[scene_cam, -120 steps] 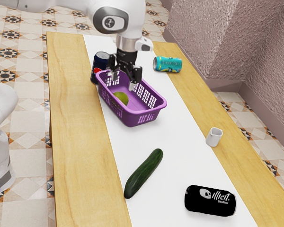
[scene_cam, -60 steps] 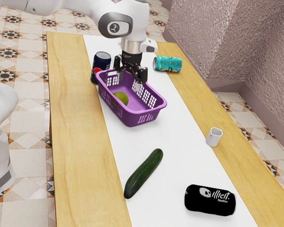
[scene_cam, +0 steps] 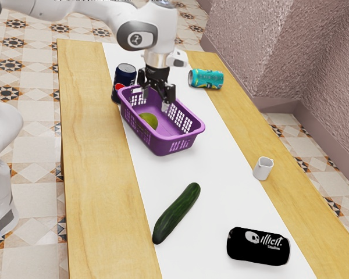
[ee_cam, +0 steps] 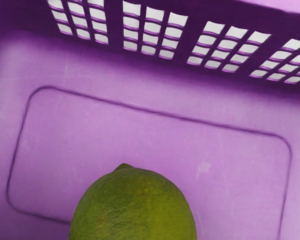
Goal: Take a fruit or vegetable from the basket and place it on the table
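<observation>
My gripper [scene_cam: 155, 99] is over the far part of the purple basket [scene_cam: 175, 142], its two fingers apart with nothing between them. A green lime-like fruit [scene_cam: 148, 120] lies on the basket floor, by the long side toward the exterior view's left, lower than the fingertips and nearer the camera. In the wrist view the green fruit [ee_cam: 135, 207] appears large, its small pointed tip showing, on the purple basket's floor [ee_cam: 155, 135]. The pale table runner [scene_cam: 209, 174] lies under the basket.
A dark blue can [scene_cam: 125, 74] stands right beside the basket's far end. A teal can [scene_cam: 206, 79] lies beyond it toward the exterior view's right. Nearer the camera are a cucumber [scene_cam: 177, 213], a black can [scene_cam: 258, 246] lying down and a small white pitcher [scene_cam: 263, 168].
My hand shifted toward the exterior view's right, then slightly back left, staying over the basket. The fruit and the basket have not moved.
</observation>
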Action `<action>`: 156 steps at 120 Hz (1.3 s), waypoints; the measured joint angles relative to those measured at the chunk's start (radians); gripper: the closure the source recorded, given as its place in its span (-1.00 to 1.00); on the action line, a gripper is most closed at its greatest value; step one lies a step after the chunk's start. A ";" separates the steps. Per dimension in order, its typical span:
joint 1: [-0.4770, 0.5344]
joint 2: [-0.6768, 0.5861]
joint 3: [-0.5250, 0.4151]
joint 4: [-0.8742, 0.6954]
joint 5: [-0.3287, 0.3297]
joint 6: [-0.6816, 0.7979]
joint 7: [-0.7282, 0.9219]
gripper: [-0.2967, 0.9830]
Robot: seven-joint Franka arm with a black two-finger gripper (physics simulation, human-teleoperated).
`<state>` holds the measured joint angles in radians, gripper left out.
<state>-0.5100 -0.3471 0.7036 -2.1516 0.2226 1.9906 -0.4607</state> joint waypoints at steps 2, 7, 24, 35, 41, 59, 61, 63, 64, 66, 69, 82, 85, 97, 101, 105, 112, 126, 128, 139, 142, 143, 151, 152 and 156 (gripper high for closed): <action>-0.003 0.000 0.002 -0.003 0.001 0.002 0.004 -0.51; -0.011 0.000 0.004 -0.013 0.004 0.009 0.014 -0.51; -0.018 -0.004 0.007 -0.038 0.009 0.030 0.043 -0.51; -0.013 -0.029 0.009 -0.060 0.011 0.037 0.059 -0.51; -0.011 -0.039 0.011 -0.070 0.012 0.040 0.066 -0.51; -0.010 -0.045 0.013 -0.088 0.019 0.046 0.086 -0.50; -0.010 -0.045 0.013 -0.089 0.020 0.047 0.088 -0.50; -0.010 -0.045 0.013 -0.091 0.020 0.047 0.090 -0.50; -0.010 -0.045 0.013 -0.092 0.020 0.047 0.091 -0.50; -0.010 -0.045 0.013 -0.093 0.021 0.048 0.093 -0.50; -0.010 -0.045 0.013 -0.095 0.021 0.048 0.095 -0.50; -0.010 -0.045 0.013 -0.103 0.022 0.050 0.106 -0.50; -0.010 -0.045 0.013 -0.104 0.022 0.050 0.108 -0.50; -0.011 -0.045 0.013 -0.108 0.023 0.053 0.115 -0.50; -0.012 -0.044 0.013 -0.111 0.023 0.055 0.117 -0.50; -0.012 -0.044 0.013 -0.112 0.023 0.056 0.120 -0.50; -0.014 -0.043 0.013 -0.114 0.023 0.059 0.123 -0.50; -0.017 -0.038 0.013 -0.114 0.023 0.063 0.129 -0.50; -0.017 -0.036 0.014 -0.114 0.023 0.064 0.130 -0.50; -0.017 -0.025 0.014 -0.112 0.023 0.068 0.133 -0.50; -0.018 -0.024 0.014 -0.112 0.023 0.070 0.134 -0.50; -0.017 -0.024 0.014 -0.112 0.023 0.070 0.134 -0.50; -0.018 -0.010 0.014 -0.111 0.022 0.073 0.137 -0.50; -0.018 -0.008 0.014 -0.110 0.022 0.073 0.137 -0.50; -0.018 -0.003 0.014 -0.110 0.021 0.074 0.138 -0.50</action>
<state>-0.5276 -0.3505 0.7180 -2.2618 0.2441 2.0648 -0.3229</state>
